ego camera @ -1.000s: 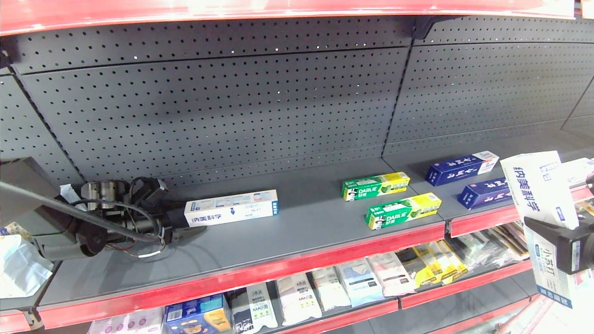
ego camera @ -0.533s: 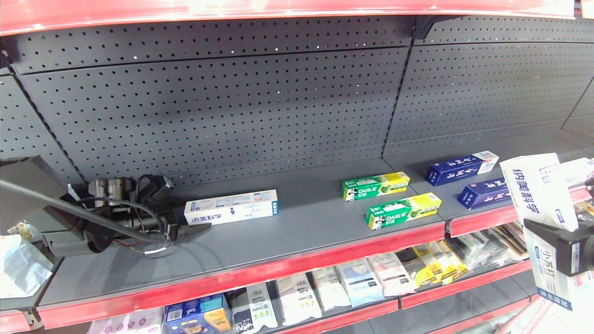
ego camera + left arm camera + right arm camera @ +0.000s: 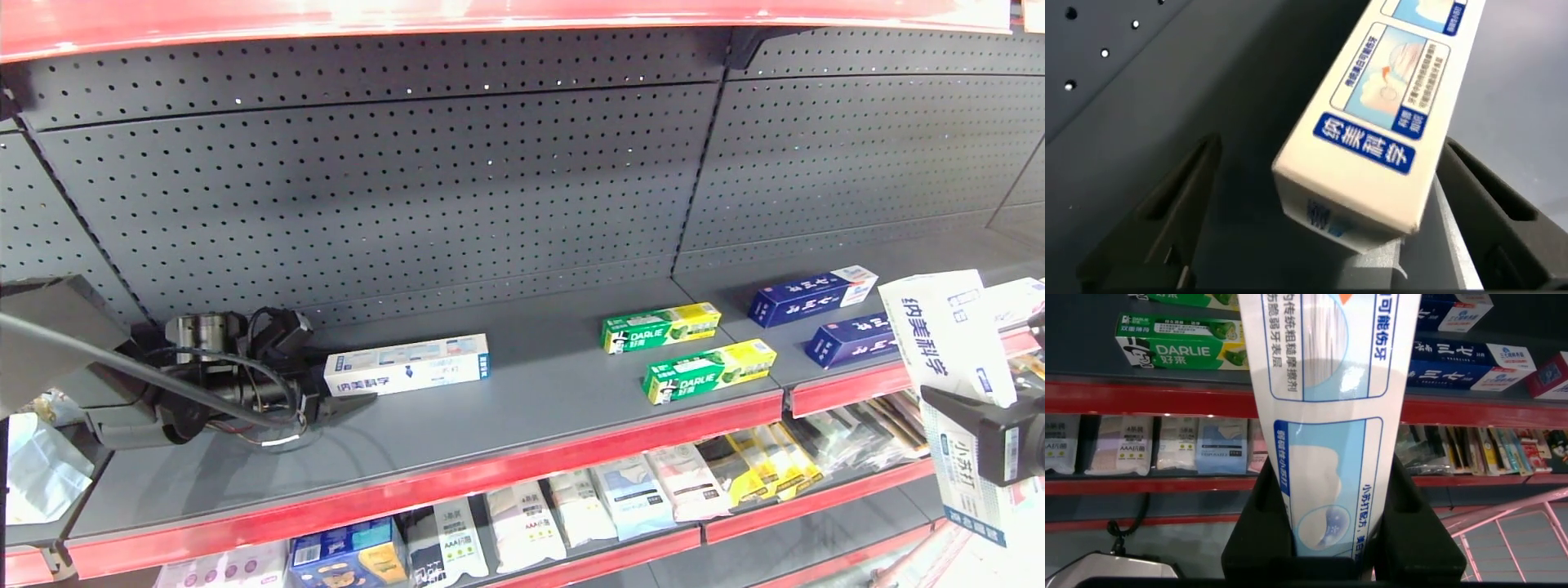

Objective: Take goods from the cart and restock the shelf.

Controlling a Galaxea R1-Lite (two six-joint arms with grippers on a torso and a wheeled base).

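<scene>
1. Left end effector (image 3: 347, 390) is low over the shelf (image 3: 506, 416), fingers (image 3: 1176, 212) apart on either side of one end of a white toothpaste box (image 3: 406, 365) lying flat.
2. Right end effector (image 3: 1327, 514) is clamped on a second white box (image 3: 947, 335), held upright in front of the shelf's right part, near two blue boxes (image 3: 816, 296).

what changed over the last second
The left gripper crept slightly right along the shelf, fingers open either side of the white box. That box, the green boxes, the blue boxes and the right gripper with its held box stayed put.
</scene>
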